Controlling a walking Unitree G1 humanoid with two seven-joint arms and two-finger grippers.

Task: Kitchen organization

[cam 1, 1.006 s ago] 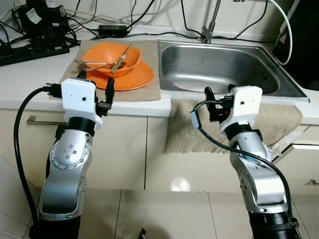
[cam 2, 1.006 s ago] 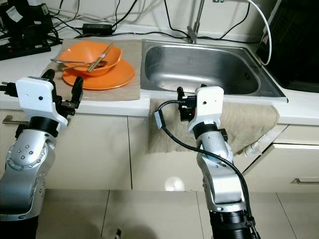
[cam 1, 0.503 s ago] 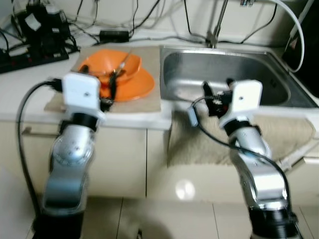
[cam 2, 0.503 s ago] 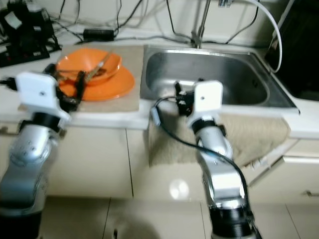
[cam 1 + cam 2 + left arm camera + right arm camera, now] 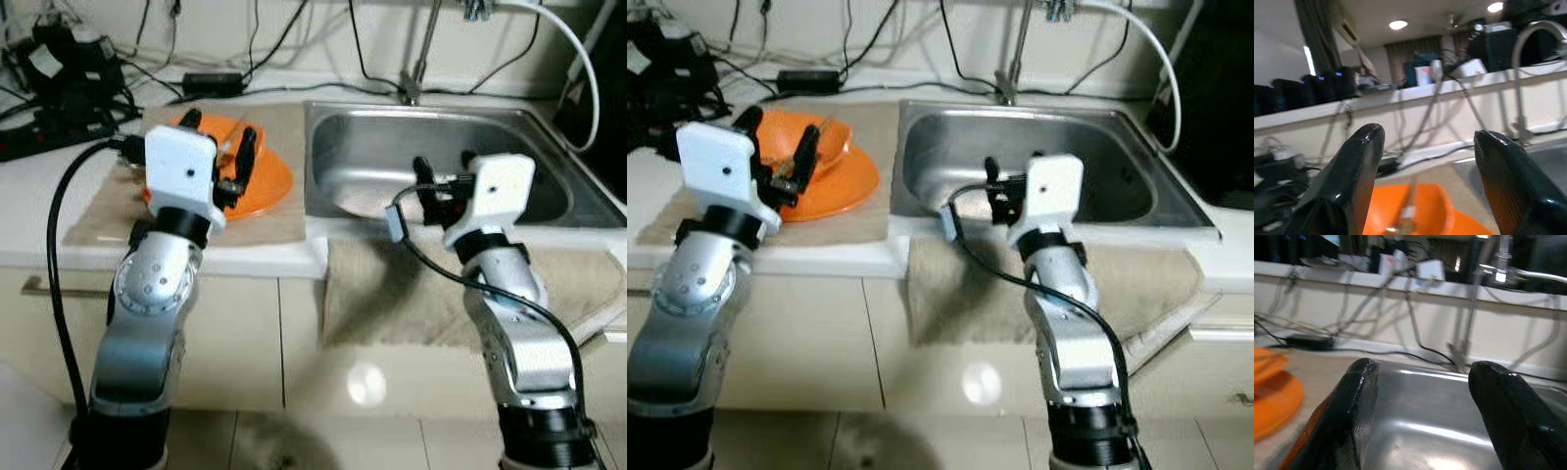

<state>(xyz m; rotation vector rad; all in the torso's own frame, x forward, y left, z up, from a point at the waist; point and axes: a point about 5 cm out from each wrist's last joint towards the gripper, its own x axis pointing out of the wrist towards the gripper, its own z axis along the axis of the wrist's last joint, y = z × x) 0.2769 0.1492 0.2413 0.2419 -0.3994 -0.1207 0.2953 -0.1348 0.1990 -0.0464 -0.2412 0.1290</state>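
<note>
I see my left end effector raised over the orange plate, fingers spread apart, empty. The plate sits on a beige mat on the counter, with an orange bowl on it. My right end effector hangs at the front edge of the steel sink, fingers parted, above a towel draped down the cabinet front.

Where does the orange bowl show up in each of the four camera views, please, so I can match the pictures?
Left eye view: orange bowl on the orange plate, behind the left gripper.
Right eye view: upper left, partly hidden by that gripper.
Left wrist view: bottom centre, between the two black fingers.
Right wrist view: orange shapes at the left edge; too blurred to tell bowl from plate.
Shared landmark: the steel sink.
</note>
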